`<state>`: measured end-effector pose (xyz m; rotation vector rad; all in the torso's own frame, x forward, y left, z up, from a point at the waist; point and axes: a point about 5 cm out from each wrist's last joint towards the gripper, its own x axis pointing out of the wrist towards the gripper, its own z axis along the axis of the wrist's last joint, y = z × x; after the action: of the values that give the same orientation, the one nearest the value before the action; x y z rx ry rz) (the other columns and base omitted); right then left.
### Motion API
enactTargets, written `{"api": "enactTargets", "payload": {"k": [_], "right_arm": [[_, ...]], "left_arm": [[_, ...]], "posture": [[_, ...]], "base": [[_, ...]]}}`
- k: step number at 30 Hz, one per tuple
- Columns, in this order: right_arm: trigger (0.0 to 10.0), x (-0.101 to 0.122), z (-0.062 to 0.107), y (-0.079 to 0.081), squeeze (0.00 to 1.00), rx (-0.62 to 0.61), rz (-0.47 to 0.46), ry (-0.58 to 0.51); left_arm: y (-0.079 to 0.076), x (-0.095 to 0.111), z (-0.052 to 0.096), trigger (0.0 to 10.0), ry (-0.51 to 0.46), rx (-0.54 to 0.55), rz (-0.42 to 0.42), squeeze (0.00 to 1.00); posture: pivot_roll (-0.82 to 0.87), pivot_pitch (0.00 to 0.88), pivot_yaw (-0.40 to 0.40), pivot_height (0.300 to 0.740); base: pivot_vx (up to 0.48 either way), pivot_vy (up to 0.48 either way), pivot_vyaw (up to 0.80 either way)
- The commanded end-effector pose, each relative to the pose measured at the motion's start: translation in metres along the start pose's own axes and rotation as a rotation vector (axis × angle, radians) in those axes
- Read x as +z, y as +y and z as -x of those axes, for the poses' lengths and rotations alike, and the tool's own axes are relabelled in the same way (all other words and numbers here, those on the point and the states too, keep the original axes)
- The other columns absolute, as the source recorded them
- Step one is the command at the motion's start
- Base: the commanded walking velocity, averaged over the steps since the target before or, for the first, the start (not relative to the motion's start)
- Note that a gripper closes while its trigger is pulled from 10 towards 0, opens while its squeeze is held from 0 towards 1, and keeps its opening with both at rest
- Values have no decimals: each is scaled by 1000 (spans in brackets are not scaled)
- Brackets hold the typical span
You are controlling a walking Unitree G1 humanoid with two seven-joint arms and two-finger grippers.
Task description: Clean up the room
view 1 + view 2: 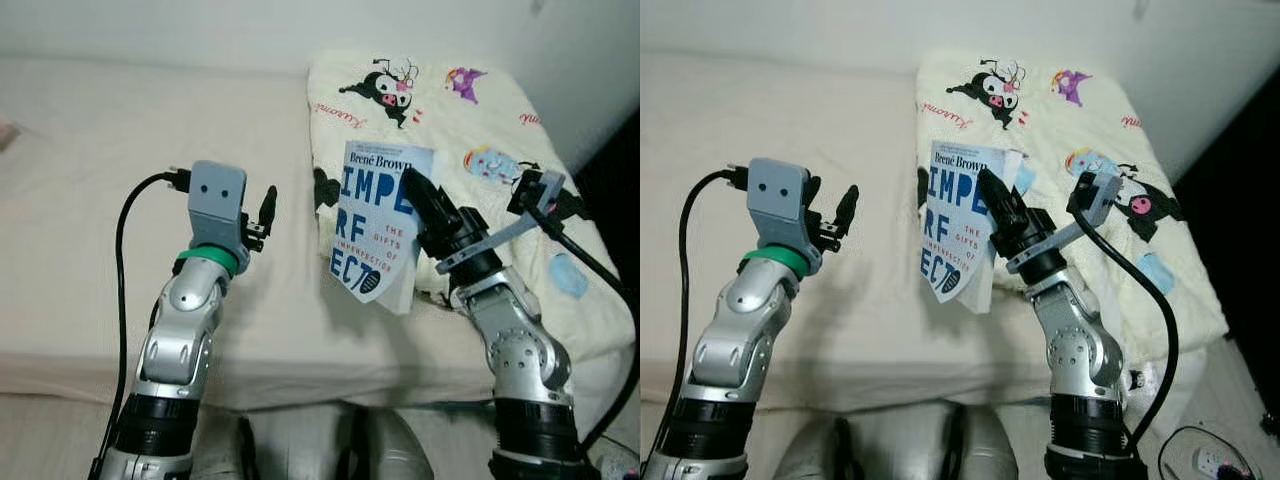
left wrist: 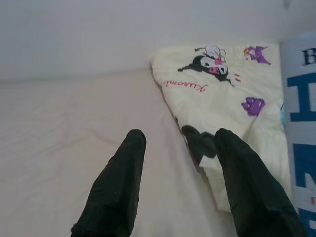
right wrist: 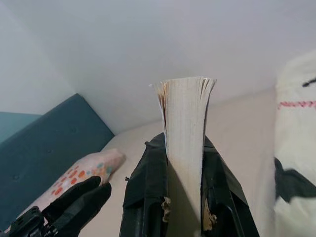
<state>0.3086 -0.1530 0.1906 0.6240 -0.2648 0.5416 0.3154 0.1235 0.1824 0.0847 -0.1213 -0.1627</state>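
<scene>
Now I had the right gripper (image 1: 425,200) clamped on the blue-and-white paperback book (image 1: 374,222) above the cream bed (image 1: 90,200); left gripper (image 1: 262,222) hung open, and setting it down somewhere tidy looked next.

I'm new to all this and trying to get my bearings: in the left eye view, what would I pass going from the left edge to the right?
Black cable → left gripper, fingers open and holding nothing → blue and white book → right gripper, fingers shut on the book → cartoon-print blanket, reaching to the right side of the bed.
</scene>
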Motion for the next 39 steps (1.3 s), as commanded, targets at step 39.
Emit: {"api": "enactTargets", "payload": {"k": [39], "right_arm": [[10000, -16, 2, -4, 0, -42, 41, 37]], "left_arm": [[-14, -13, -1, 10000, 44, -78, 35, 0]], "posture": [[-49, 18, -6, 740]], "base": [[0, 41, 0]]}}
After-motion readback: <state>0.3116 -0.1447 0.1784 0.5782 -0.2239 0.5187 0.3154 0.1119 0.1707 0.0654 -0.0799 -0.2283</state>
